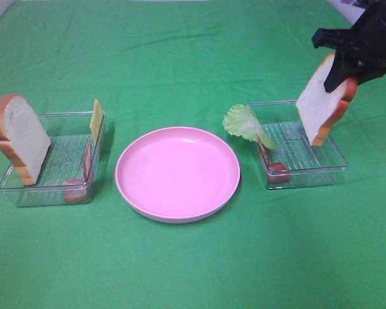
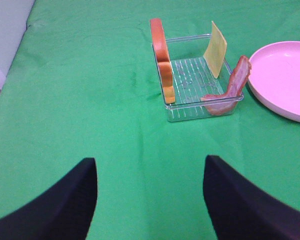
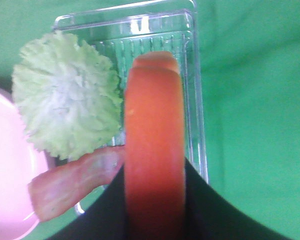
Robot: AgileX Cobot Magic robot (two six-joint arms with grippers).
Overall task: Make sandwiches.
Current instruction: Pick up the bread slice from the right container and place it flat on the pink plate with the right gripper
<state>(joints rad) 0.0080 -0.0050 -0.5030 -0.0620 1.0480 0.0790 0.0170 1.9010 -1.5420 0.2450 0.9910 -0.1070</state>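
Note:
My right gripper (image 1: 344, 69) is shut on a bread slice (image 1: 321, 103) with orange-brown crust and holds it tilted just above the right clear tray (image 1: 321, 168); the crust (image 3: 154, 150) fills the right wrist view. A pale green lettuce leaf (image 1: 244, 123) and a bacon strip (image 1: 270, 161) lean in that tray. The left clear tray (image 1: 26, 193) holds another bread slice (image 1: 22, 138), a yellow cheese square (image 1: 96, 119) and bacon (image 1: 83, 170). My left gripper (image 2: 150, 200) is open and empty over bare cloth, short of that tray (image 2: 190, 107).
A round pink plate (image 1: 177, 174) sits between the two trays, with nothing on it. Green cloth (image 1: 180, 51) covers the whole table. The plate's edge also shows in the left wrist view (image 2: 285, 80) and in the right wrist view (image 3: 10, 190).

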